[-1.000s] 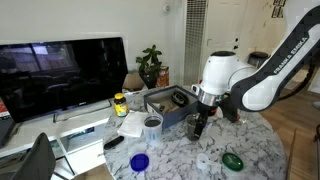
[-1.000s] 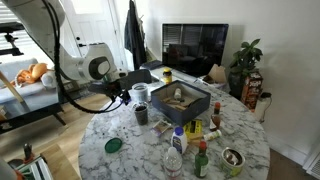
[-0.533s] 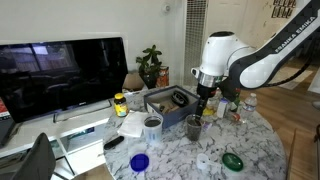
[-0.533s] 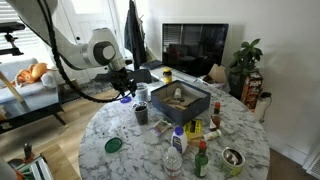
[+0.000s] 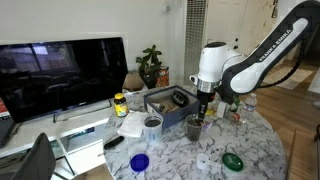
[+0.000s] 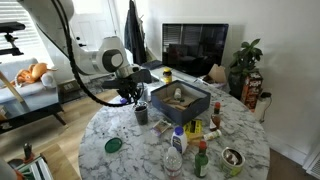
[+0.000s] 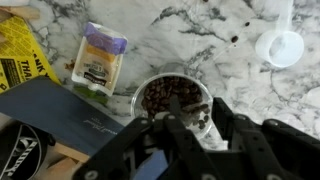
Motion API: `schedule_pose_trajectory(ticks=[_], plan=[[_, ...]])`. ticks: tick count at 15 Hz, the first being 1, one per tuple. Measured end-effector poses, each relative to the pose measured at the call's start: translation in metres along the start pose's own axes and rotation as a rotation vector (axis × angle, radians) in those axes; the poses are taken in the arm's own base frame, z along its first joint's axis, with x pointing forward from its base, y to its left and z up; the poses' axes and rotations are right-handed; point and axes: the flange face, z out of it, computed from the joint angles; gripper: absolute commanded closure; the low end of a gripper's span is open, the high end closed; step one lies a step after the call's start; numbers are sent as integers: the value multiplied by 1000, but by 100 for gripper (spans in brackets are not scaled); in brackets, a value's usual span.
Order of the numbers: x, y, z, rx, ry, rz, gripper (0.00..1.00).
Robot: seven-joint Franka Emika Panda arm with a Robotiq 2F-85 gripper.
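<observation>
A clear glass cup [image 7: 168,97] full of dark coffee beans stands on the marble table [image 7: 210,40]; it shows in both exterior views [image 5: 194,125] [image 6: 141,112]. My gripper [image 7: 197,108] hangs straight down over it [image 5: 201,108] [image 6: 133,97]. Its black fingers [image 7: 176,112] straddle the cup's near rim, one over the beans and one outside the glass. A gap still shows between the fingers, and I see no firm contact with the glass.
A dark blue box [image 5: 165,103] [image 6: 180,100] with items in it stands right beside the cup. Nearby lie a snack packet [image 7: 99,58], a yellow bag [image 7: 20,55], a white scoop [image 7: 280,45], a second cup [image 5: 152,125], a green lid [image 5: 232,160] and several bottles [image 6: 200,150].
The arm has shifted and straightened over the bean cup. The jaws have narrowed a good deal around its rim.
</observation>
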Motion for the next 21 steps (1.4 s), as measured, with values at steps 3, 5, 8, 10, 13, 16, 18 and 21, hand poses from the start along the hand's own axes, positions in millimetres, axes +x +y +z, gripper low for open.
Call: schedule_pose_trajectory(ticks=[3,5,8,10,13,16,18,21], plan=[[1,2,13,6,-20,-9,60],[1,4,21,9,-30,-7,62],[4,7,30,9,-31,-6,64],[7,11,33,4,-22,-7,65],[11,16,36,-3,-8,-10,67],[13,18,42,-4,-7,-9,69],[12,18,48,-2,-16,-9,71],[11,17,57,3,-31,-11,72]])
